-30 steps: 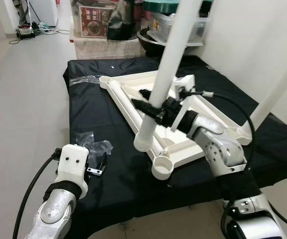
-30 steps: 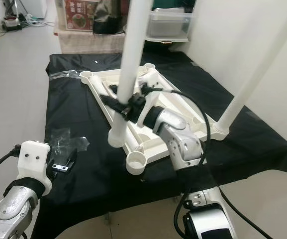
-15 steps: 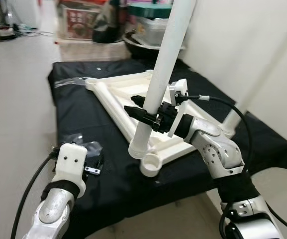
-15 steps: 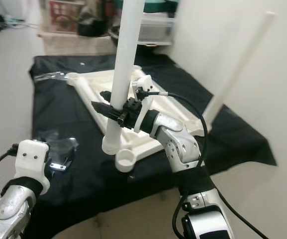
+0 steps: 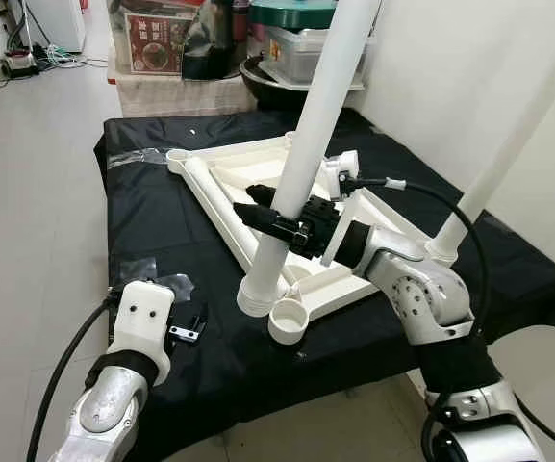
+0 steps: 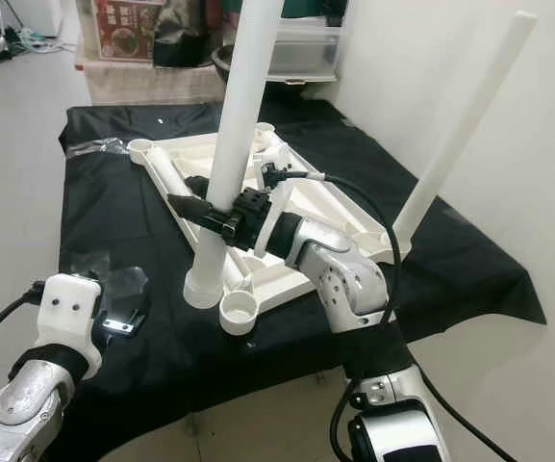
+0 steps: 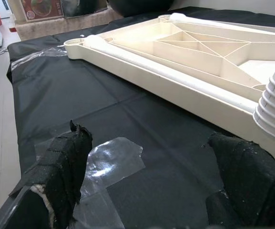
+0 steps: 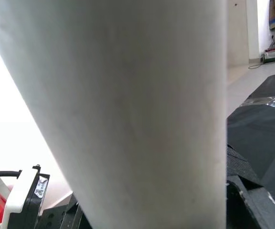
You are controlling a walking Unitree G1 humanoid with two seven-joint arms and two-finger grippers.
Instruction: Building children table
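Now my right gripper (image 5: 275,218) has its fingers clenched on the white table leg (image 5: 301,173), lower end just beside the tabletop's (image 5: 248,173) near corner socket (image 5: 288,324). My left gripper (image 7: 151,176) hovers, fingers released, over the black-covered worktop (image 5: 171,241).

Even, bright indoor light is falling on the black cloth (image 5: 190,241), which is giving off only a soft sheen. Clear plastic film (image 7: 109,160) on the cloth near the left hand (image 7: 151,176) is catching white glare. Both head views are looking sharp. The white leg (image 8: 142,114), pressed close to the right wrist camera, is showing soft and out of focus, its surface shading grey.
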